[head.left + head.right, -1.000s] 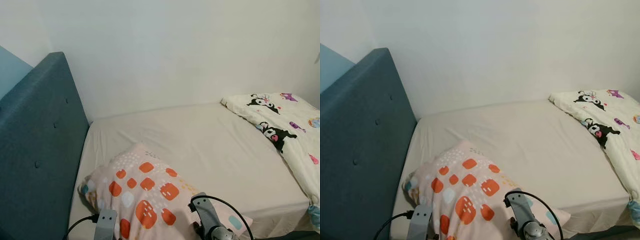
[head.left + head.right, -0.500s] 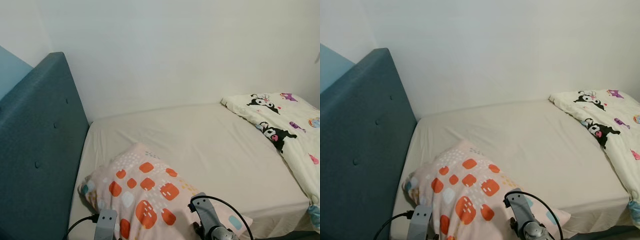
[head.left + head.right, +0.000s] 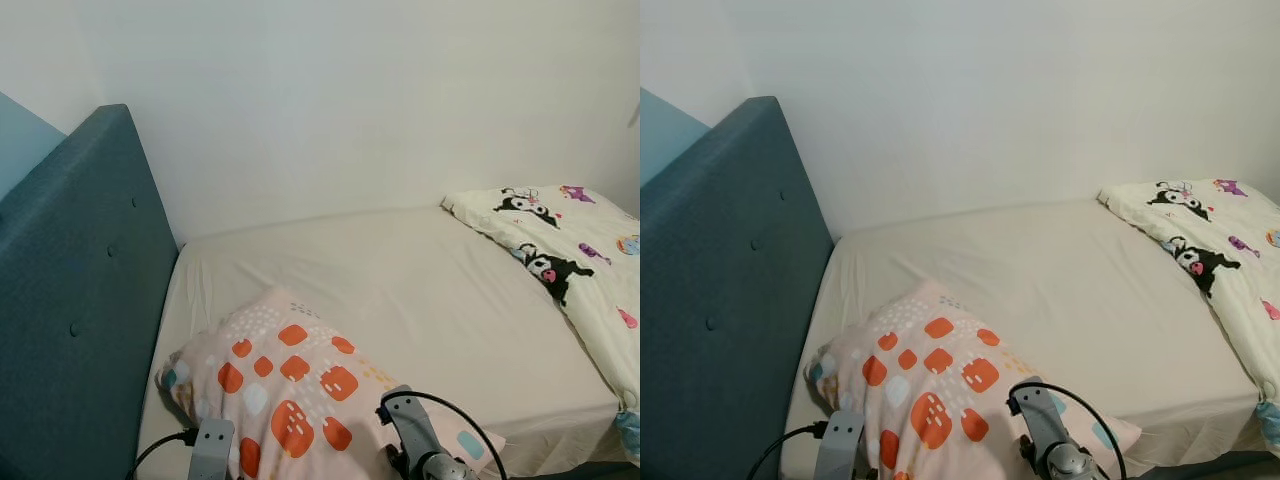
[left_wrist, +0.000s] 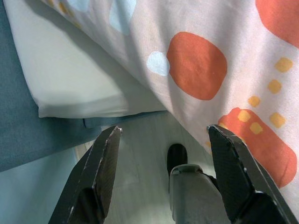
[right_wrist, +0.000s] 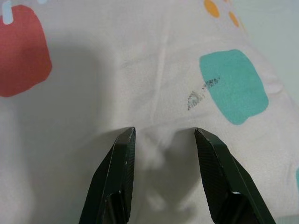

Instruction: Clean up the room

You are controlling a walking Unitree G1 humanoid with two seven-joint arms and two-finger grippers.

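A pale pink pillow (image 3: 290, 385) with orange, white and teal patches lies at the near left corner of the bed (image 3: 420, 280), close to the headboard and overhanging the mattress edge. My right gripper (image 5: 163, 131) is open, its fingertips pressed against the pillow fabric (image 5: 140, 70), which puckers slightly between them. My left gripper (image 4: 163, 130) is open above the pillow's overhanging edge (image 4: 210, 60), with nothing between its fingers. Both silver wrists show at the bottom of the eye views, the left (image 3: 212, 445) and the right (image 3: 420, 445), in front of the pillow.
A teal upholstered headboard (image 3: 70, 300) stands along the left. A white cartoon-print duvet (image 3: 570, 260) is bunched at the bed's right end. A white wall runs behind the bed. The left wrist view looks down at pale floor (image 4: 135, 177) beside the mattress.
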